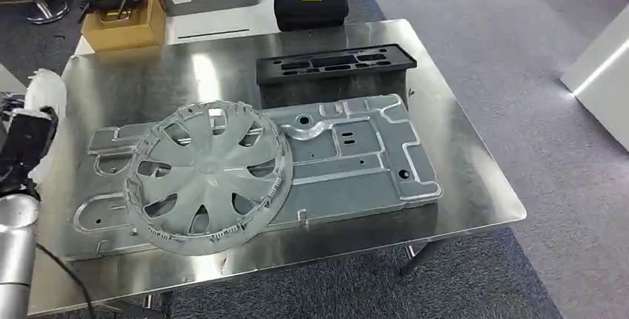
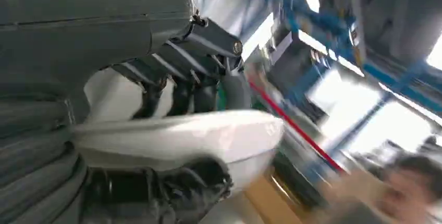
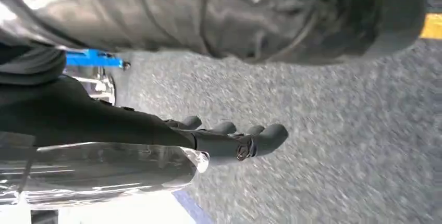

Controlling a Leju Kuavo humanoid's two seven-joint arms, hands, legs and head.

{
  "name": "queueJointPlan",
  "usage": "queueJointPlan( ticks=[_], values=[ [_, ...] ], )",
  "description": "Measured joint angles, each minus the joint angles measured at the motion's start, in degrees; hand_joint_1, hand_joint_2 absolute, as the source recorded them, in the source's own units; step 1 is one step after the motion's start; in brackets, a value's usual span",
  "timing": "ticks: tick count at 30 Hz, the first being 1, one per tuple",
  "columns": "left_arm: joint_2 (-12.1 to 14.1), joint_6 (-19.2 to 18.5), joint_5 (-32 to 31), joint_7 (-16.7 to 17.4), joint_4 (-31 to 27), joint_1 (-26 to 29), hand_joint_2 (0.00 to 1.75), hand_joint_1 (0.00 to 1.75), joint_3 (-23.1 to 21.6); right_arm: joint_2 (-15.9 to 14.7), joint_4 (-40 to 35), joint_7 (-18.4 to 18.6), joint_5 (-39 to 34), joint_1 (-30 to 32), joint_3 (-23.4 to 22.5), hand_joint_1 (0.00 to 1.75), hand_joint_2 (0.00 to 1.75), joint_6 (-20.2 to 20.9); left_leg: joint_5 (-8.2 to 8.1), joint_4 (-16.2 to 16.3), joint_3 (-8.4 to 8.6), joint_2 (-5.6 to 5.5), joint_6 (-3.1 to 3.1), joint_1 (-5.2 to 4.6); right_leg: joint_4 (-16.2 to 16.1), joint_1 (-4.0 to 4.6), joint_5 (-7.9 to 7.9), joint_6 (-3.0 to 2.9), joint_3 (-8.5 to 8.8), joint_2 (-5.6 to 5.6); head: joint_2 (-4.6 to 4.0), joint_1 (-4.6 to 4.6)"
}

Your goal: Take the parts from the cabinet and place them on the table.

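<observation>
The left robot hand (image 2: 172,130) grips a white part (image 2: 177,138) beside the desk (image 1: 475,185), the right robot hand (image 3: 229,140) hangs released, and the part is best set beyond the wheel cover (image 1: 208,178), on bare steel.

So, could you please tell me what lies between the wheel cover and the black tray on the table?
In the head view, the flat metal panel spans that stretch between wheel cover and black tray.
</observation>
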Motion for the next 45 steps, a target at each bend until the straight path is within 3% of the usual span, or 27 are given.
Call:
queueJointPlan(
  ticks=[1, 4, 6, 8, 10, 12, 14, 15, 16, 19, 20, 21, 24, 25, 27, 29, 30, 32, 35, 36, 37, 39, 40, 41, 42, 43, 45],
  values=[
    [0.9, -0.1, -2.4, 1.4, 1.7, -0.8, 0.00, 0.00, -0.2, 0.0, 0.0, 0.1, 0.0, -0.2, 0.0, 0.00, 0.00, 0.0, -0.20, 0.0, -0.03, -0.06, -0.31, 0.14, -1.6, 0.07, -0.64, -0.12, 0.77, 0.01, 0.00, 0.00],
    [3.5, -1.3, -8.2, 4.5, 4.2, -2.7, 0.00, 0.00, -0.8, 0.0, 0.0, 0.2, -0.1, -0.4, 0.1, 0.00, 0.00, 0.0, -0.25, -0.7, 0.33, 0.09, -1.11, 0.23, -2.5, -0.02, -0.59, -0.67, 1.13, 0.26, 0.00, -0.04],
    [4.6, -2.1, -10.5, 5.9, 5.5, -4.2, 0.00, 0.00, -1.4, 0.1, 0.0, 0.2, -0.3, -0.1, 0.2, 0.00, 0.00, 0.0, -2.14, 1.8, -0.54, 0.18, -1.56, 0.40, -4.3, -0.67, -0.18, -0.87, 2.78, 0.02, 0.00, -0.11],
    [4.9, -3.0, -10.4, 6.1, 6.4, -4.8, 0.00, 0.00, -1.7, 0.0, 0.0, 0.2, -0.3, 0.0, 0.3, 0.00, 0.00, -0.1, -5.37, 10.1, -4.92, 0.19, -2.33, 0.83, -4.4, -0.83, -0.43, -0.98, 3.20, -0.11, 0.00, -0.13],
    [4.9, -3.1, -10.2, 6.1, 6.9, -4.4, 0.00, 0.00, -1.9, 0.1, 0.0, 0.2, -0.4, 0.0, 0.5, 0.00, 0.00, -0.1, -6.23, 15.9, -8.96, 0.22, -2.93, 1.48, -4.3, -1.03, -0.84, -0.86, 3.50, -0.01, 0.00, -0.13],
    [4.7, -3.0, -10.3, 6.3, 7.2, -4.3, 0.00, 0.00, -2.1, 0.1, 0.0, 0.2, -0.5, 0.0, 0.5, 0.00, 0.00, -0.1, -1.66, 11.3, -7.83, 0.27, -3.60, 2.13, -4.1, -1.32, -1.49, -0.35, 4.11, 0.11, 0.00, -0.11],
    [4.8, -2.6, -12.0, 7.4, 7.2, -4.4, 0.00, 0.00, -2.1, 0.1, 0.0, 0.2, -0.5, 0.1, 0.6, 0.00, 0.00, -0.1, 3.89, 1.7, -3.79, 0.48, -4.28, 2.79, -3.4, -1.68, -2.45, 0.38, 4.68, 0.15, 0.00, -0.11],
    [4.6, -2.5, -13.0, 8.1, 7.3, -4.4, 0.00, 0.00, -2.3, 0.0, 0.0, 0.2, -0.5, 0.2, 0.6, 0.00, 0.00, -0.1, 2.66, 0.7, -2.82, 0.40, -4.63, 2.31, -3.0, -1.43, -2.83, 0.91, 4.49, 0.24, 0.00, -0.13],
    [4.6, -2.6, -13.5, 8.5, 7.3, -4.4, 0.00, 0.00, -2.4, 0.1, 0.0, 0.2, -0.5, 0.2, 0.6, 0.00, 0.00, -0.1, 2.59, -0.1, -2.79, 0.14, -3.54, 2.23, -2.4, -1.42, -3.00, 1.18, 4.12, 0.25, 0.00, -0.17],
    [4.3, -3.1, -13.5, 9.0, 7.3, -4.1, 0.00, 0.00, -2.8, 0.2, 0.0, 0.2, -0.7, 0.4, 0.6, 0.00, 0.00, -0.3, 2.77, 0.4, -3.20, 0.18, -2.61, 1.91, -2.5, -1.44, -2.75, 1.71, 4.06, 0.30, 0.00, -0.18],
    [4.2, -3.3, -13.3, 9.0, 7.1, -4.1, 0.00, 0.00, -2.9, 0.2, 0.0, 0.2, -0.7, 0.3, 0.6, 0.00, 0.00, -0.4, 3.04, 0.0, -3.16, 0.28, -2.10, 2.09, -2.1, -1.64, -3.52, 1.94, 3.95, 0.24, 0.00, -0.11],
    [4.1, -3.7, -12.9, 8.9, 6.7, -4.1, 0.00, 0.00, -2.9, 0.2, 0.0, 0.2, -0.8, 0.4, 0.6, 0.00, 0.00, -0.4, 3.10, 0.0, -3.20, 0.35, -1.74, 1.98, -0.4, -1.67, -5.06, 2.02, 3.38, 0.07, 0.00, -0.15],
    [3.7, -4.8, -11.5, 8.0, 5.3, -3.1, 0.00, 0.00, -3.1, 0.3, 0.0, 0.2, -1.0, 0.4, 0.6, 0.00, 0.00, -0.4, 3.34, 0.0, -3.68, 0.61, -0.98, 1.34, 12.3, -1.63, -11.77, 2.02, -2.18, 0.01, 0.00, -0.13],
    [3.5, -5.2, -11.0, 7.5, 4.7, -2.5, 0.00, 0.00, -3.2, 0.3, 0.0, 0.2, -1.0, 0.5, 0.6, 0.00, 0.00, -0.4, 3.48, 0.1, -3.90, 0.65, -0.78, 1.09, 14.9, -1.54, -12.38, 1.83, -3.30, 0.02, 0.00, -0.11],
    [3.1, -5.7, -9.9, 6.8, 3.0, -1.1, 0.00, 0.00, -3.4, 0.3, 0.0, 0.2, -1.1, 0.7, 0.6, 0.00, 0.00, -0.4, 3.78, 0.1, -4.31, 0.68, -0.37, 0.61, 12.2, -1.05, -10.10, 1.02, -1.61, 0.02, 0.00, -0.13],
    [2.5, -6.0, -9.0, 6.4, 0.5, 0.5, 0.00, 0.00, -3.4, 0.3, 0.0, 0.2, -1.1, 0.8, 0.6, 0.00, 0.00, -0.4, 4.20, 0.0, -4.62, 0.67, -0.21, 0.35, 2.0, -0.26, -5.68, -0.22, 4.29, 0.04, 0.00, -0.13],
    [2.2, -6.1, -8.6, 6.3, -0.6, 1.2, 0.00, 0.00, -3.4, 0.3, 0.0, 0.1, -1.1, 0.8, 0.6, 0.00, 0.00, -0.5, 4.45, 0.0, -4.68, 0.70, -0.27, 0.40, -2.7, 0.31, -5.62, -0.80, 6.52, 0.04, 0.00, -0.13],
    [1.6, -7.1, -6.4, 5.3, -2.4, 2.6, 0.00, 0.00, -3.4, 0.3, 0.0, 0.0, -1.1, 0.8, 0.5, 0.00, 0.00, -0.6, 5.01, -0.2, -4.76, 0.75, -0.88, 0.38, -2.9, 0.51, -4.56, -0.55, 6.35, -0.12, 0.00, -0.04],
    [0.2, -9.1, -1.5, 3.4, -7.3, 6.5, 0.00, 0.00, -3.4, 0.4, 0.0, -0.4, -1.3, 1.0, 0.5, 0.00, 0.00, -0.8, 6.08, -0.9, -4.76, 0.86, -1.79, 0.28, -3.9, 0.27, -3.05, -0.98, 6.10, 0.01, 0.00, -0.02],
    [-0.4, -9.7, 0.0, 3.1, -8.4, 7.9, 0.00, 0.00, -3.4, 0.5, 0.1, -0.7, -1.4, 0.9, 0.5, 0.00, 0.00, -0.9, 4.59, -0.1, -5.24, 0.71, -1.94, 0.46, -4.6, -0.09, -2.09, -1.00, 5.91, -0.21, 0.00, -0.09],
    [-0.8, -10.3, 1.5, 2.8, -9.7, 8.8, 0.00, 0.00, -3.4, 0.5, 0.0, -0.9, -1.4, 1.0, 0.5, 0.00, 0.00, -1.1, 1.80, 1.8, -5.93, 0.70, -2.31, 0.48, -4.8, -0.16, -1.53, -1.22, 5.41, -0.20, 0.00, -0.09],
    [-1.6, -11.6, 4.1, 2.4, -11.4, 9.8, 0.00, 0.00, -3.4, 0.5, 0.0, -1.0, -1.6, 1.1, 0.5, 0.00, 0.00, -1.4, -4.24, 9.7, -7.99, 0.72, -2.87, 1.02, -4.7, -0.13, -0.65, -1.35, 4.08, -0.39, 0.00, -0.04],
    [-2.2, -12.8, 5.8, 2.2, -12.1, 10.8, 0.00, 0.00, -3.4, 0.5, 0.0, -1.2, -1.7, 1.1, 0.5, 0.00, 0.00, -1.4, -6.17, 13.1, -8.53, 0.72, -3.14, 1.18, -4.6, -0.12, -0.17, -1.34, 3.38, -0.43, 0.00, -0.09],
    [-2.7, -14.4, 8.0, 1.8, -13.3, 12.5, 0.00, 0.00, -3.4, 0.5, 0.0, -1.6, -2.0, 1.1, 0.4, 0.00, 0.00, -1.6, -6.88, 14.8, -8.12, 0.73, -3.37, 1.31, -4.5, -0.23, 0.34, -1.30, 2.57, -0.40, 0.00, -0.09],
    [-3.3, -15.2, 9.4, 1.5, -14.1, 13.9, 0.00, 0.00, -3.6, 0.5, 0.0, -1.7, -2.2, 1.1, 0.4, 0.00, 0.00, -1.6, -6.44, 13.8, -6.60, 0.74, -3.57, 1.45, -4.4, -0.35, 0.78, -1.10, 1.80, -0.36, 0.00, -0.09],
    [-3.8, -15.7, 10.3, 1.3, -14.8, 14.8, 0.00, 0.00, -3.9, 0.5, 0.0, -1.8, -2.3, 1.1, 0.4, 0.00, 0.00, -1.7, -5.46, 10.8, -4.13, 0.74, -3.68, 1.60, -4.1, -0.49, 1.15, -0.86, 1.04, -0.32, 0.00, -0.09],
    [-4.5, -15.9, 11.4, 0.7, -16.3, 16.4, 0.00, 0.00, -4.2, 0.5, 0.0, -1.8, -2.5, 1.3, 0.3, 0.00, 0.00, -1.8, -2.67, 0.0, 3.59, 0.82, -3.77, 1.83, -3.0, -0.77, 1.81, -0.26, -0.65, -0.34, 0.00, -0.09]
  ],
)
